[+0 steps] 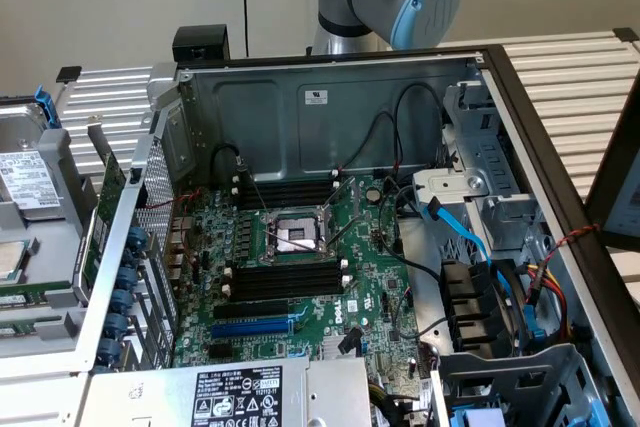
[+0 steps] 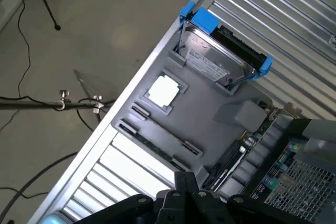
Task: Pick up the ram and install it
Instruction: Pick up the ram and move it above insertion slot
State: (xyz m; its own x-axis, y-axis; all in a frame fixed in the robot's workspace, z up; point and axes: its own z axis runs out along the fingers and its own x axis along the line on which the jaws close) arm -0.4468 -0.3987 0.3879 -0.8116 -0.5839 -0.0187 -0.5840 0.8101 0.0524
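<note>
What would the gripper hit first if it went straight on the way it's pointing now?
Most likely the gray parts tray, close to one end of the ram lying in it. The shut gripper points toward that spot, though depth is hard to judge.

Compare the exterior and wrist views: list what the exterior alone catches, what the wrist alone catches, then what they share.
Exterior view: the motherboard inside the open case, with black memory slots, a blue expansion slot, and the arm's joint above.
Wrist view: the gripper and the floor.
Both: the grey tray, a long thin stick lying in it that is apparently the ram, the hard drive in its blue bracket, and the slatted table.
</note>
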